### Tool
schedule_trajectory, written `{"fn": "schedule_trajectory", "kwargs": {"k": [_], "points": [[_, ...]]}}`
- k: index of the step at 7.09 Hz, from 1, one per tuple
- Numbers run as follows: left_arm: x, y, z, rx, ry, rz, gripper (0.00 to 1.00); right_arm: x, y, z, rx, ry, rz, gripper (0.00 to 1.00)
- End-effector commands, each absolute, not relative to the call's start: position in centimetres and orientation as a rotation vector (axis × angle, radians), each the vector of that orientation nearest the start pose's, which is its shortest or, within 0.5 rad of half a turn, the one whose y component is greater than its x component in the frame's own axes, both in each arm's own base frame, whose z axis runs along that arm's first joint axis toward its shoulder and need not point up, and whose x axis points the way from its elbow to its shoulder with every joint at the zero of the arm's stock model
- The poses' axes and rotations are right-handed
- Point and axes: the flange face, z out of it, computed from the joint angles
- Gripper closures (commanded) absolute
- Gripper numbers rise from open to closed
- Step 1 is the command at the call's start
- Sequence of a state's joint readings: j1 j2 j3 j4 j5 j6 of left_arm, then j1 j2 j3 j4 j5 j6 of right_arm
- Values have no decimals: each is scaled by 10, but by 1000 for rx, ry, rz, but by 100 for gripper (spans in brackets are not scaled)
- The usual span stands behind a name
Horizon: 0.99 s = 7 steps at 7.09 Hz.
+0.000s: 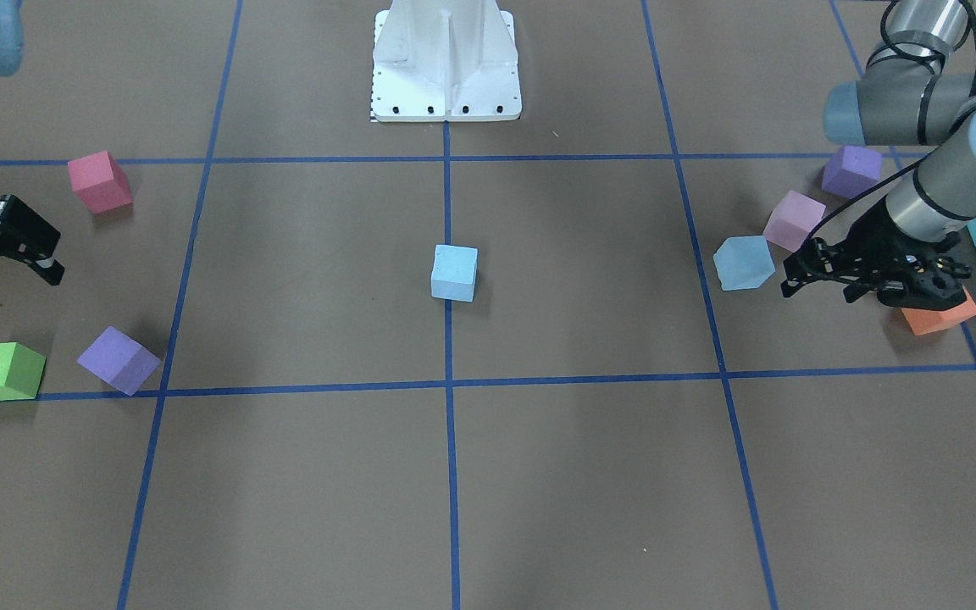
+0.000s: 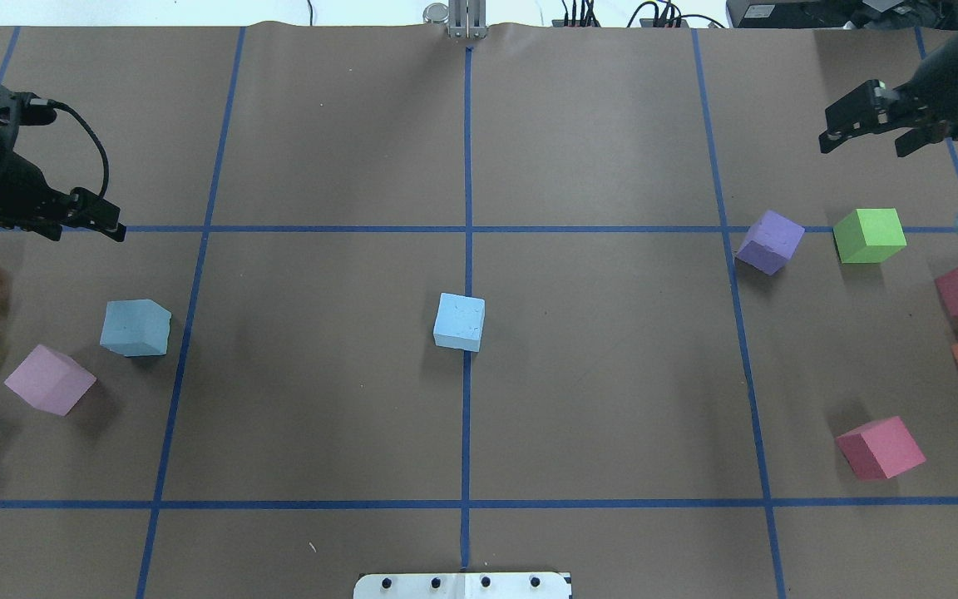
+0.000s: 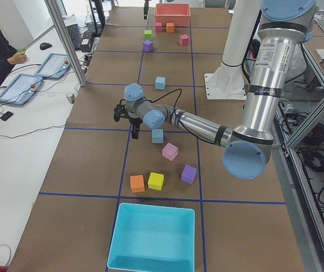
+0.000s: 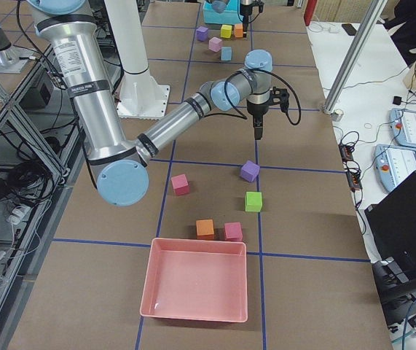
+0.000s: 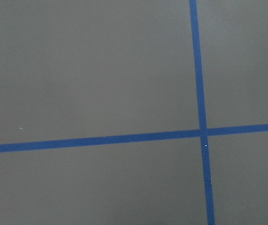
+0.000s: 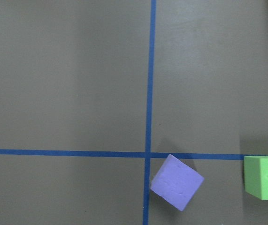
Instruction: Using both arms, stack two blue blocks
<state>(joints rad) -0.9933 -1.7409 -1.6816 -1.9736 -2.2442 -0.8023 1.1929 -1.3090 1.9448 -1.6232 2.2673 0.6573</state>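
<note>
Overhead exterior view puts one blue block (image 2: 459, 322) on the centre tape line of the desk (image 2: 595, 391), flat and alone. It is probably within reach of either arm, which would suit it as the base of the stack. The second blue block (image 2: 135, 328) lies well apart at its 9 o'clock, in the left arm's half, slightly turned. A lilac cube (image 2: 50, 379) sits near it at 8 o'clock, so the left arm looks like the one to fetch it.

The left end effector (image 2: 88, 226) hangs above the desk at about 11 o'clock of that second block, not touching it. Its fingers stand apart with nothing between them, and its wrist camera sees only bare desk and tape.

The right end effector (image 2: 861, 143) waits far out at the centre block's 2 o'clock. Its fingers are spread wide and empty, above a purple cube (image 2: 769, 241) and a green cube (image 2: 869, 235). Neither blue block is lifted, so the stacking appears not yet begun.
</note>
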Motion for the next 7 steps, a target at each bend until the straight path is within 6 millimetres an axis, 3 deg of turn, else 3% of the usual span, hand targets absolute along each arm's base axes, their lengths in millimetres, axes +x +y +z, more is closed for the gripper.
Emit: {"fn": "schedule_trajectory", "kwargs": {"k": [1, 4, 7], "points": [[302, -489, 470, 79, 950, -18, 2, -110, -537, 363, 150, -859, 87, 0], [293, -474, 495, 50, 924, -35, 2, -108, -537, 364, 149, -860, 90, 0], [290, -471, 500, 41, 917, -46, 2, -109, -536, 365, 147, -859, 89, 0]]}}
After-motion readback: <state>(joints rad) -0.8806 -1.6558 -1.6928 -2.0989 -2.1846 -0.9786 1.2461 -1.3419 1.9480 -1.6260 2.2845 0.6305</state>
